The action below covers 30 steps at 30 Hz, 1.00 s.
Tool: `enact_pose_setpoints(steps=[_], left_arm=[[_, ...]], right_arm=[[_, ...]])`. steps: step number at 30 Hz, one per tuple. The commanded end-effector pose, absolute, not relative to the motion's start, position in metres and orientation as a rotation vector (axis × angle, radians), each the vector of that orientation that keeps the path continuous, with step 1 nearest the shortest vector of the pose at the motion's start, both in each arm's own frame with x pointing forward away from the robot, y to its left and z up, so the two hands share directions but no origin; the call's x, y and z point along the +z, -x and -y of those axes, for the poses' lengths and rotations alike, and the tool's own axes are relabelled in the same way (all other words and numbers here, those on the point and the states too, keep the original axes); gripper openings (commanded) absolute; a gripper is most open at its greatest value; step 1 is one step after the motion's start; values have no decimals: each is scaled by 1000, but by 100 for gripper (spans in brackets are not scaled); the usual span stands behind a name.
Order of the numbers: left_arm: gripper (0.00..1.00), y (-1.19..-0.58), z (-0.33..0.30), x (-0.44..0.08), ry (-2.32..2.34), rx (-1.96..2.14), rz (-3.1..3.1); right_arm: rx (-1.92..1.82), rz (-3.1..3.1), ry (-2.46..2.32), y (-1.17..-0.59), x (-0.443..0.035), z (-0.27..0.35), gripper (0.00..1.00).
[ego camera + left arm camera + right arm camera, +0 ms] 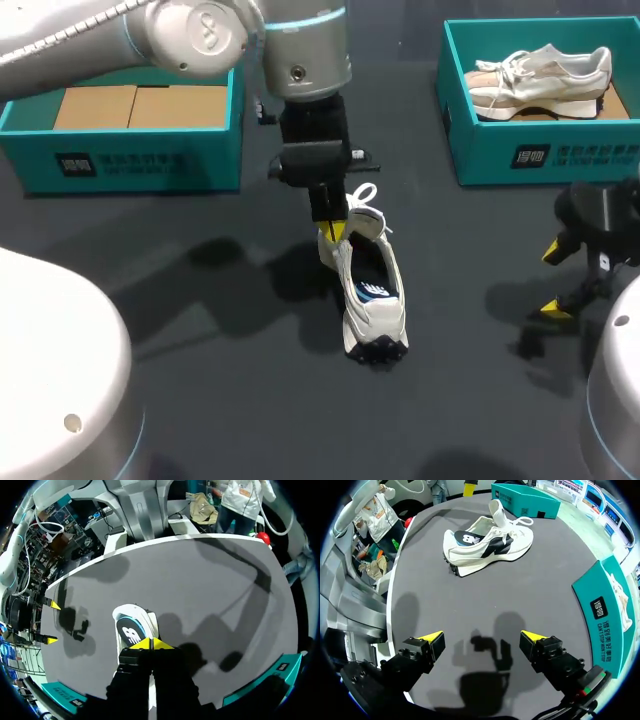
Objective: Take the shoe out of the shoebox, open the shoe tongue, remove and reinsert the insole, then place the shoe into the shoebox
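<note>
Now left pincer [335,232] shut above shoe [372,295].

My right gripper [552,280], fingers spread, has bare table [470,330] all the way to the shoe [368,295] at its 9 o'clock. My left gripper [334,232], shut above the shoe, blocks the shoe's 12 o'clock end. The left box [130,150] stands at the shoe's 10 o'clock and the right box [540,155] at 2, with open table between them.

Dark table [230,420]; beige spare shoe [540,75]; cardboard sheets [140,105].
</note>
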<state>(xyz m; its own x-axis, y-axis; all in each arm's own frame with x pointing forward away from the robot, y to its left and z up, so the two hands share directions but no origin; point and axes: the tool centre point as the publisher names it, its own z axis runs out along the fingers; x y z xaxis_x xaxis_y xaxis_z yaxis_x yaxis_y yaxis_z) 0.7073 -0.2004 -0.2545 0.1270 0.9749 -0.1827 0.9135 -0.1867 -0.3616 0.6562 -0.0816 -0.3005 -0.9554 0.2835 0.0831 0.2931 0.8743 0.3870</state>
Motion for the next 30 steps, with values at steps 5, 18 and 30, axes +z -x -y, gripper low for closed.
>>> enact_pose_setpoints(steps=[5, 18, 30], left_arm=[[0, -704, 225, -277, 2230, 496, 1811], [0, -690, 214, -304, 2288, 420, 1750], [0, -681, 223, -335, 2268, 441, 1727]], right_arm=[[-626, 3021, 467, -655, -300, 81, 100], [-626, 3021, 467, -655, -300, 81, 100], [-626, 3021, 467, -655, -300, 81, 100]])
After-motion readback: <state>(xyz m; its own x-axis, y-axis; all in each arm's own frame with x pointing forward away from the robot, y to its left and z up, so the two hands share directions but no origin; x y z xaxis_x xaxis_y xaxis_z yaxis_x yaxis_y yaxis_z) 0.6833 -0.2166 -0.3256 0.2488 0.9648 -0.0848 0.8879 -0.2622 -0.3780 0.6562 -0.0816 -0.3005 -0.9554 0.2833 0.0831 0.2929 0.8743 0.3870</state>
